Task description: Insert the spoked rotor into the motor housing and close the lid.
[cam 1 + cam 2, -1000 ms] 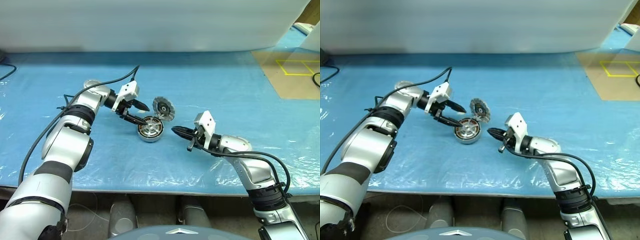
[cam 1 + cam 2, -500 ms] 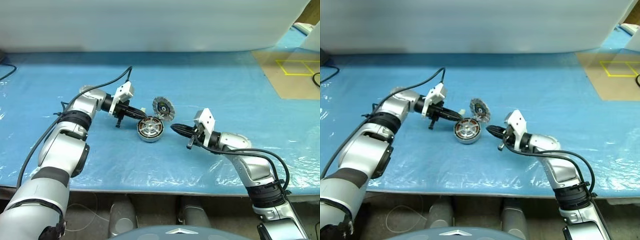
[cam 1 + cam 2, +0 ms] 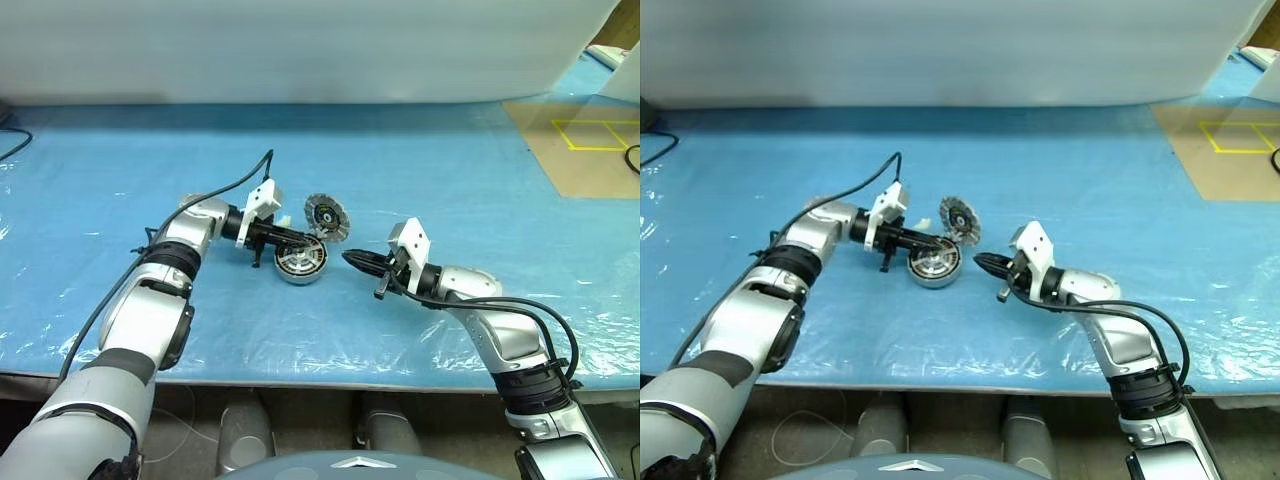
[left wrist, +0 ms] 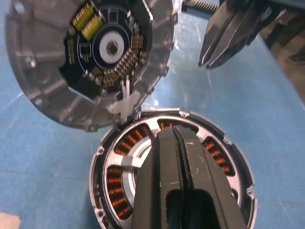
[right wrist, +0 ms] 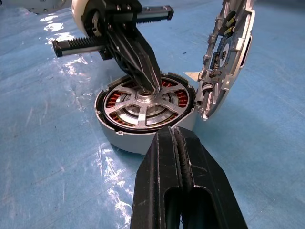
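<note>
Right wrist view: left claw (image 5: 151, 89) tips on spoked rotor (image 5: 143, 102) hub.

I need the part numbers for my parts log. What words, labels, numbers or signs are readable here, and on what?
None can be read.
The lid carries a circuit board with yellow and brown parts, but any markings on it are too small to read.
The motor housing and the blue table cover show no text.

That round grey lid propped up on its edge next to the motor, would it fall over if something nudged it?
Probably. The lid stands nearly upright on its rim, leaning at the motor housing, so a light push could swing it shut or tip it. It looks like stiff metal and unlikely to bend. Being round, it might roll if freed.
</note>
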